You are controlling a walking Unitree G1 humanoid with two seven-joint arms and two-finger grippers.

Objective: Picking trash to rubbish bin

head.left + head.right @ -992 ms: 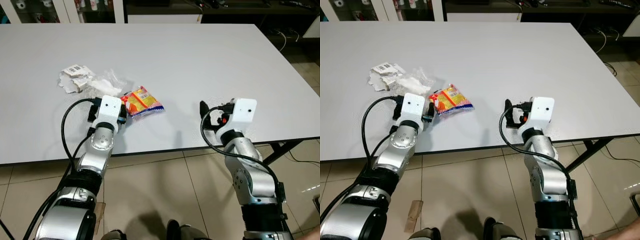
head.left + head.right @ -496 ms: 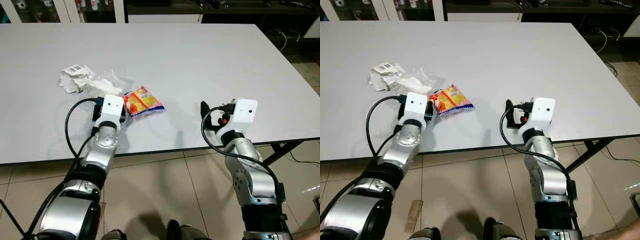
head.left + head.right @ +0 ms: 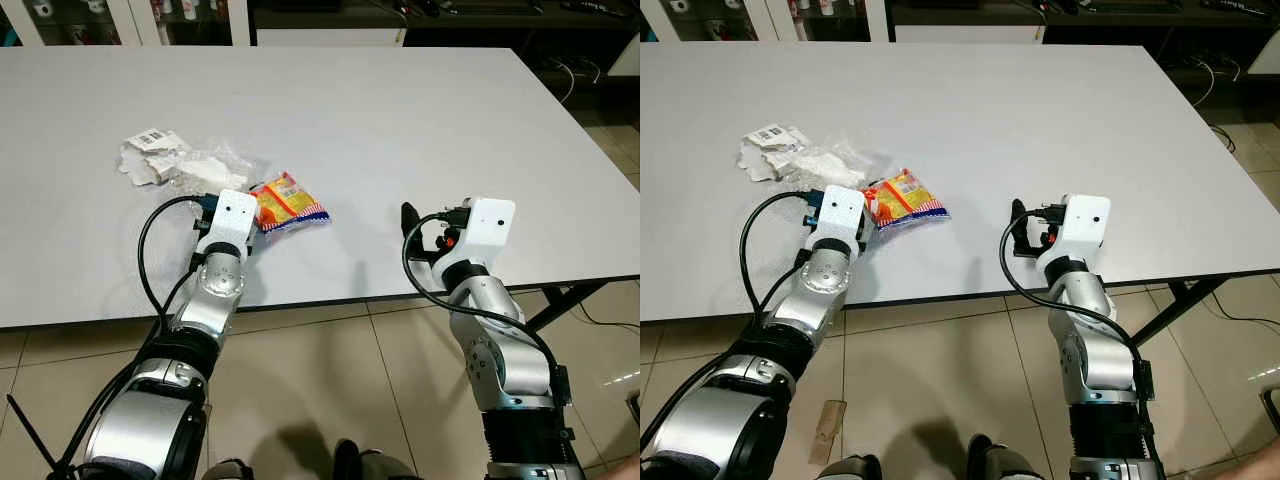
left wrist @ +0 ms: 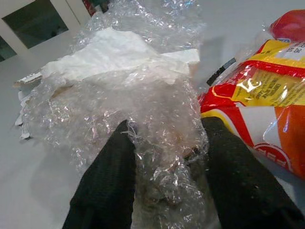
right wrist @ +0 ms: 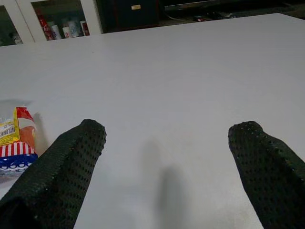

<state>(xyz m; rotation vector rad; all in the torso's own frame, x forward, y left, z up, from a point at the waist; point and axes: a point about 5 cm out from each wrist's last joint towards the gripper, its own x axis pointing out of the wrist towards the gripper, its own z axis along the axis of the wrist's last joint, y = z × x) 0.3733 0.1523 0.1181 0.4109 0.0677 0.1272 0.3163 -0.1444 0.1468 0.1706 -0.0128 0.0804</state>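
Between the left claw's (image 4: 164,181) parted fingers sat a crumpled wad of clear plastic (image 4: 143,119), beside the snack packet (image 3: 285,203) on the desk (image 3: 400,120). It looked light, soft and slippery, best pinched at the bunched middle. The right claw (image 5: 167,162) hung open, off to the side.

Two silver metal arms with rounded jointed segments. Each wrist carries a white boxy camera housing, looped by thick black cables. The left gripper (image 4: 164,143) and right gripper (image 5: 167,143) each have two long, black, dimple-textured fingers.
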